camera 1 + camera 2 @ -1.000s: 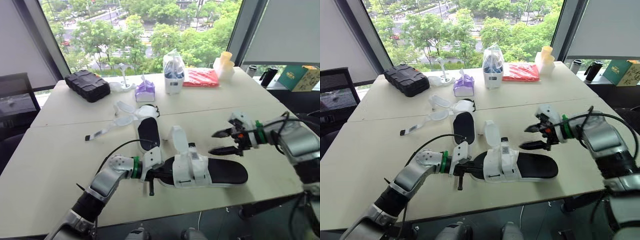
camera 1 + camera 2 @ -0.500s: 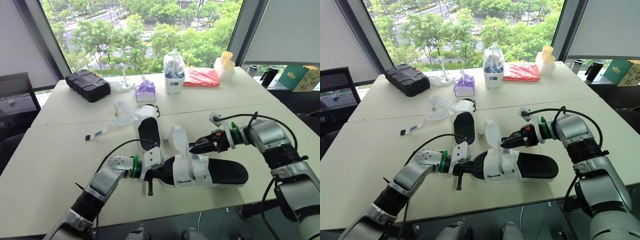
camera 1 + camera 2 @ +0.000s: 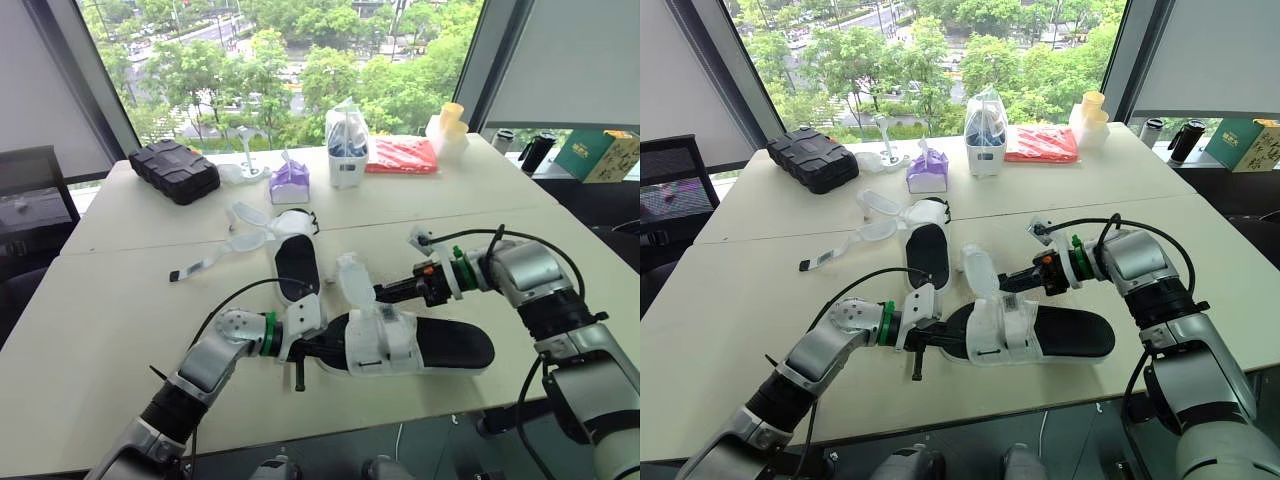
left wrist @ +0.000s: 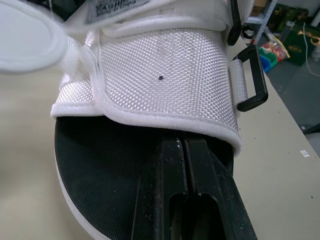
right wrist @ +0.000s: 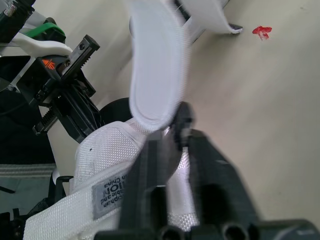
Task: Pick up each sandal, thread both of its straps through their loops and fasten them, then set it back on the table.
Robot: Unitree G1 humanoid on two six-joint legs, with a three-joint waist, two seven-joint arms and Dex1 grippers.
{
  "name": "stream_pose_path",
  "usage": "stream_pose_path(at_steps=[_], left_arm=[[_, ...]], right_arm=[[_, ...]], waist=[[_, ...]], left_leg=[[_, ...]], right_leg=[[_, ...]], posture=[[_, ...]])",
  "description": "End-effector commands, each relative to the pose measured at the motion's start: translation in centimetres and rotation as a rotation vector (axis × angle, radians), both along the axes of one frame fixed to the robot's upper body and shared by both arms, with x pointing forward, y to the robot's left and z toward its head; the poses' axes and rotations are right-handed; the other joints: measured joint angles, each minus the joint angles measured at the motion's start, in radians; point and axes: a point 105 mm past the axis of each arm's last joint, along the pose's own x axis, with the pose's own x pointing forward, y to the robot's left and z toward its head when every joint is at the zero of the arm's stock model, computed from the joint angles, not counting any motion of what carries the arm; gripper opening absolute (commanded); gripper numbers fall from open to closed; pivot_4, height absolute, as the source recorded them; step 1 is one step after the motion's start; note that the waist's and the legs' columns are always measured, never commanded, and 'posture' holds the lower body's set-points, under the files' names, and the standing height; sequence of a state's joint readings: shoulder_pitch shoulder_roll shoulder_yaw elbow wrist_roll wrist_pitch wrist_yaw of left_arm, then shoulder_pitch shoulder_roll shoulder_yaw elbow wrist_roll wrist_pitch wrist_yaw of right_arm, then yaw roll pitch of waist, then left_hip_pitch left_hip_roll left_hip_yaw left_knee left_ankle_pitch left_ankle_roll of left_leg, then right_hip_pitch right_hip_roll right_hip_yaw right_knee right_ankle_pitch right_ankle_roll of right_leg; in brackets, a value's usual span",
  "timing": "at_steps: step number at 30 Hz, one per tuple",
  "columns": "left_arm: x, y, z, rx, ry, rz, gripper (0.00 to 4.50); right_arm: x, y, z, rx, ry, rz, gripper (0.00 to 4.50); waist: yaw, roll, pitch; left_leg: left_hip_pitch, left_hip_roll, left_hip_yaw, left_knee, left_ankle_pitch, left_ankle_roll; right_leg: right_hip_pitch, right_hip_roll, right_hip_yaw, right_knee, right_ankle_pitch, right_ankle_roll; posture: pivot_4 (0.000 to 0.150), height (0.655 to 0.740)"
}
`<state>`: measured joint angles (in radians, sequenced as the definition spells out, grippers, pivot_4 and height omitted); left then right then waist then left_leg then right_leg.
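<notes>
Left arm (image 3: 205,365): bent low, reached forward and inward.
Left gripper (image 3: 325,347): fingers (image 4: 167,200) pressed together, lying flat.
Right arm (image 3: 530,285): bent at the elbow, reached inward.
Right gripper (image 3: 380,293): fingers (image 5: 150,165) pinched together, pointed left.

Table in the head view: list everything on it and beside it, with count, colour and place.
table: one, cream, across the view
near sandal: one, white with black footbed, near edge
far sandal: one, same colours, centre, straps loose
case: one, black, far left
pack: one, purple, far middle
bagged container: one, white, beside the pack
packet: one, red, far right
cups: one stack, yellow, far right corner
box: one, green, beyond the table's right end
left pincer: one, black, shut, on the near sandal's footbed
right pincer: one, black, shut on the near sandal's strap
</notes>
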<state>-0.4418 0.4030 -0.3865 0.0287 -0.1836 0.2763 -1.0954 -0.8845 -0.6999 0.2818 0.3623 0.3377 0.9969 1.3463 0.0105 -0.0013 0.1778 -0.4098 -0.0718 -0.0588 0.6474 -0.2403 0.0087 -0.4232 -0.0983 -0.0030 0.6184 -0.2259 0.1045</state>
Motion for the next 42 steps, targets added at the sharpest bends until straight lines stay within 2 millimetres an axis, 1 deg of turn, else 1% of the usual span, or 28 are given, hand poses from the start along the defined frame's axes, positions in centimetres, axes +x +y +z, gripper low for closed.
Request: stream_pose_path(at_steps=[1, 4, 11, 15, 22, 26, 30, 34, 36, 38, 42], left_arm=[[-0.3, 0.5, -1.4, 0.064, 0.013, -0.005, 0.0], [-0.6, 0.3, -1.8, 0.097, -0.001, -0.042, 0.0], [-1.1, 0.1, -2.4, 0.14, -0.019, -0.115, 0.0], [-1.2, 0.0, -2.7, 0.158, -0.028, -0.149, 0.0], [-1.2, 0.2, -3.1, 0.179, -0.033, -0.171, 0.0], [-1.3, 0.2, -3.3, 0.184, -0.031, -0.182, 0.0], [-1.3, 0.1, -3.5, 0.189, -0.034, -0.187, 0.0], [-1.2, 0.1, -3.6, 0.193, -0.038, -0.19, 0.0], [-1.2, 0.1, -3.6, 0.194, -0.038, -0.194, 0.0], [-1.2, 0.1, -3.6, 0.194, -0.038, -0.197, 0.0], [-1.3, 0.0, -3.6, 0.196, -0.042, -0.203, 0.0]], right_arm=[[-0.1, -0.1, 2.1, 0.032, -0.07, 0.004, 0.05], [-0.6, -0.3, 3.9, 0.075, -0.11, -0.009, 0.05], [-2.1, -0.2, 6.9, 0.168, -0.175, -0.03, 0.05], [-2.5, 0.0, 7.5, 0.201, -0.178, -0.042, 0.05], [-2.2, -0.1, 8.3, 0.253, -0.173, -0.062, 0.05], [-2.6, 0.2, 9.4, 0.294, -0.195, -0.026, 0.05], [-3.7, 0.3, 10.9, 0.333, -0.232, 0.023, 0.05], [-4.3, 0.5, 11.5, 0.344, -0.253, 0.044, 0.05], [-4.1, 0.5, 11.6, 0.344, -0.255, 0.031, 0.05], [-3.7, 0.4, 11.3, 0.334, -0.248, 0.003, 0.05], [-2.7, 0.0, 10.0, 0.293, -0.234, -0.041, 0.05]], waist=[[0.0, 0.0, 0.0], [0.002, 0.0, 0.0], [0.002, 0.0, 0.0], [0.002, 0.0, 0.0], [0.002, 0.0, 0.0], [0.002, 0.0, 0.0], [0.002, 0.0, 0.0], [0.002, 0.0, 0.0], [0.002, 0.0, 0.0], [0.002, 0.0, 0.0], [0.002, 0.0, 0.0]], left_leg=[[0.0, 0.0, 0.0, 0.0, 0.0, 0.0], [0.0, 0.0, 0.0, 0.0, 0.0, 0.0], [0.0, 0.0, 0.0, 0.0, 0.0, 0.0], [0.0, 0.0, 0.0, 0.0, 0.0, 0.0], [0.0, 0.0, 0.0, 0.0, 0.0, 0.0], [0.0, 0.0, 0.0, 0.0, 0.0, 0.0], [0.0, 0.0, 0.0, 0.0, 0.0, 0.0], [0.0, 0.0, 0.0, 0.0, 0.0, 0.0], [0.0, 0.0, 0.0, 0.0, 0.0, 0.0], [0.0, 0.0, 0.0, 0.0, 0.0, 0.0], [0.0, 0.0, 0.0, 0.0, 0.0, 0.0]], right_leg=[[0.0, 0.0, 0.0, 0.0, 0.0, 0.0], [0.0, 0.0, 0.0, 0.0, 0.0, 0.0], [0.0, -0.002, 0.0, 0.0, 0.0, 0.0], [0.0, -0.002, 0.0, 0.0, 0.0, 0.0], [0.0, -0.002, 0.0, 0.0, 0.0, 0.0], [0.0, -0.002, 0.0, 0.0, 0.0, 0.0], [0.0, -0.002, 0.0, 0.0, 0.0, 0.0], [0.0, -0.002, 0.0, 0.0, 0.0, 0.0], [0.001, -0.002, 0.0, 0.0, 0.0, 0.0], [0.001, -0.002, 0.0, 0.0, 0.0, 0.0], [0.001, -0.002, 0.0, 0.0, 0.0, 0.0]], posture=[[0.15, 0.74], [0.15, 0.74], [0.15, 0.74], [0.15, 0.74], [0.15, 0.74], [0.15, 0.74], [0.15, 0.74], [0.15, 0.74], [0.15, 0.74], [0.15, 0.74], [0.15, 0.74]])
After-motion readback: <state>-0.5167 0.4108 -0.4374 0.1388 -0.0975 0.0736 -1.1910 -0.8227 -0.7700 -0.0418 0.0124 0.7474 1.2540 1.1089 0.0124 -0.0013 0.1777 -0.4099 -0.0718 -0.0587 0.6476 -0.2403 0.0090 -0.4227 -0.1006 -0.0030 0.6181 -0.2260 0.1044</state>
